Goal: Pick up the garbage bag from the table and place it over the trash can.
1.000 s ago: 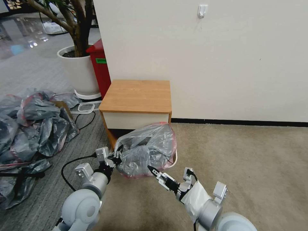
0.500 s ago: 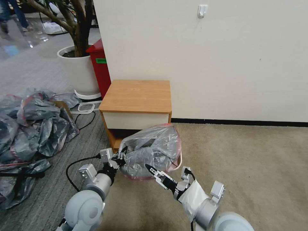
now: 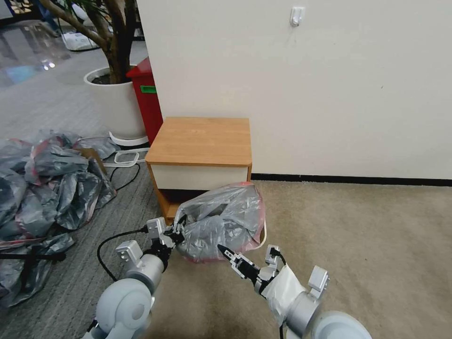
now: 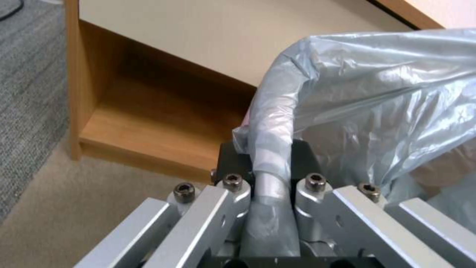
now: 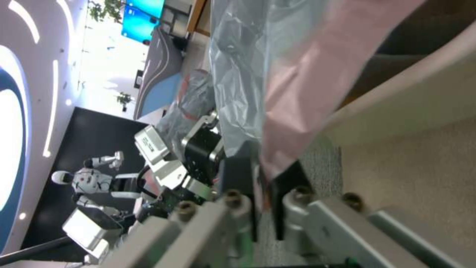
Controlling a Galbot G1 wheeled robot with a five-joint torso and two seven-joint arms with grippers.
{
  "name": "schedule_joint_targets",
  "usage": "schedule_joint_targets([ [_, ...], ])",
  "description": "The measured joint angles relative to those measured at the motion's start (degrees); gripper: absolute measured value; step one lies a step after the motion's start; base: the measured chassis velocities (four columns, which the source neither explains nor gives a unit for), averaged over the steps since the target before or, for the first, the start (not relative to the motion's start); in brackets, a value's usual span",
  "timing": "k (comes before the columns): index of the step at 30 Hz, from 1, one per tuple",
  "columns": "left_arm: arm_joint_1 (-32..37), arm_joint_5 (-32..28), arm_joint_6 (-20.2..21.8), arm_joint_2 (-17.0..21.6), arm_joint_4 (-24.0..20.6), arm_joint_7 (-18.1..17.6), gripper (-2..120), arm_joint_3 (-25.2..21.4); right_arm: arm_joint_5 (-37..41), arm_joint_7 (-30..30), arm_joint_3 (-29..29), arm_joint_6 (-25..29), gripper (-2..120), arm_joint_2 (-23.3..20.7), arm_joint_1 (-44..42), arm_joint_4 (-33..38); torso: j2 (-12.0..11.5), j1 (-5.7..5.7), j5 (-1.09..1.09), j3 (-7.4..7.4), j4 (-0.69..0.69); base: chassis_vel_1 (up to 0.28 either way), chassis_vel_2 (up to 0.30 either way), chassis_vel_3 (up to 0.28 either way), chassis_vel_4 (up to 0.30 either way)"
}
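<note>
Garbage bag [image 3: 221,221], light, limp and slippery, handles best by its rim, where left gripper [image 4: 270,169] and right gripper [image 5: 263,182] each pinch it over the trash can [image 5: 407,100].

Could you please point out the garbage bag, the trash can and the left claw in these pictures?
garbage bag [image 3: 221,219]: head view, crumpled grey middle.
trash can [image 3: 263,234]: head view, cream rim beside the bag.
left claw [image 4: 270,163]: left wrist view, between the fingertips pinching the bag.

Even bright indoor light, soft shadows, blurred wrist views
</note>
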Motion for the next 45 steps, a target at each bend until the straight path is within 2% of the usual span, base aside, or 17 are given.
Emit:
schedule_joint_targets([
  [1,-0.1,0.0,0.0,0.0,0.1,-0.1,7,0.1,0.0,0.0,0.0,0.0,0,0.0,-0.1,0.0,0.0,0.00,0.00,0.00,0.00,0.000,0.000,0.000,0.000],
  [13,-1.7,-3.7,0.6,-0.5,0.8,-1.9,7,0.0,-2.1,-0.3,-0.6,-0.3,0,-0.9,-1.4,-1.1,0.0,0.00,0.00,0.00,0.00,0.000,0.000,0.000,0.000],
  [16,-2.0,-6.0,1.2,-0.3,0.6,-2.4,7,-0.6,-3.7,-1.2,0.1,-0.3,0,-1.0,-1.6,-2.3,0.0,0.00,0.00,0.00,0.00,0.000,0.000,0.000,0.000],
  [24,-1.9,-7.0,1.4,-0.1,0.6,-2.4,7,-1.3,-6.2,-2.2,3.4,-0.3,0,-1.0,-1.3,-3.8,0.0,0.00,0.00,0.00,0.00,0.000,0.000,0.000,0.000],
  [39,-1.4,-7.5,1.5,-0.5,0.6,-2.7,7,-2.1,-8.0,-4.9,6.7,-0.1,0,-2.4,-5.4,-1.6,0.0,0.00,0.00,0.00,0.00,0.000,0.000,0.000,0.000],
  [42,-1.4,-7.6,1.5,-0.5,0.7,-2.9,7,-2.2,-9.5,-6.0,6.7,-0.1,5,-2.4,-6.8,-0.6,0.0,0.00,0.00,0.00,0.00,0.000,0.000,0.000,0.000],
  [43,-1.5,-7.6,1.5,-0.6,0.9,-3.1,7,-2.4,-10.8,-6.8,6.8,0.0,14,-2.4,-8.0,0.2,0.0,0.00,0.00,0.00,0.00,0.000,0.000,0.000,0.000],
  [45,-1.7,-7.6,1.5,-0.8,1.3,-3.5,7,-2.5,-13.9,-8.2,7.3,1.1,20,-2.6,-10.1,1.2,0.0,0.00,0.00,0.00,0.00,0.000,0.000,0.000,0.000],
])
